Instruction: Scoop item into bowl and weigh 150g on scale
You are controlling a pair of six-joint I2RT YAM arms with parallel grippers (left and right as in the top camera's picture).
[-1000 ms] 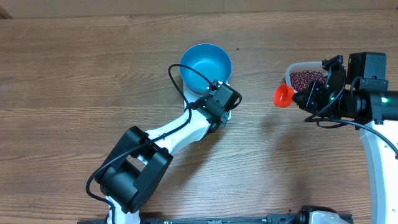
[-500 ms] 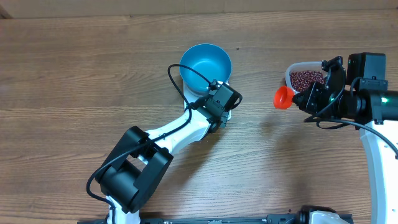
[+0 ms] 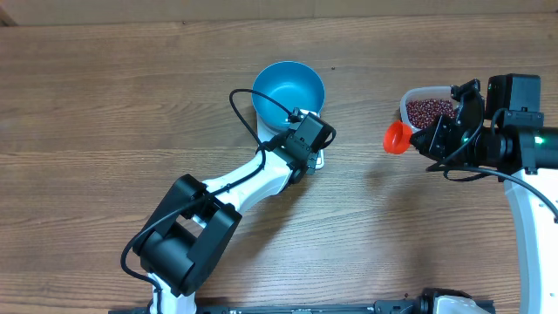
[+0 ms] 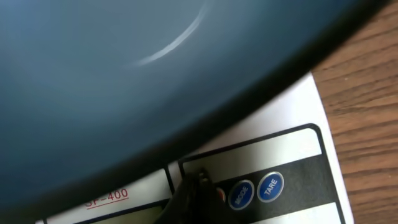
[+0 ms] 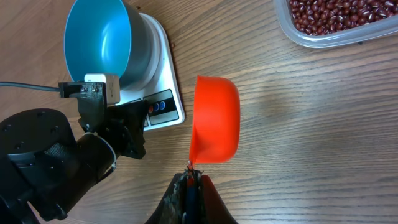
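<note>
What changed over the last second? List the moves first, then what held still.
The left pincer, shut, edged slightly up and left in the overhead view, toward the bowl; its tip sits at the buttons of the scale. Nothing was grasped or released. The right pincer stayed shut on the red scoop; bowl, scale and beans did not move.

Table [image 3: 357, 105] between bowl [image 3: 288, 87] and tub [image 5: 311, 42] is open but for the scoop [image 3: 398, 135]; left arm [image 3: 253, 179] apparently blocks the scale [image 5: 166, 74].
</note>
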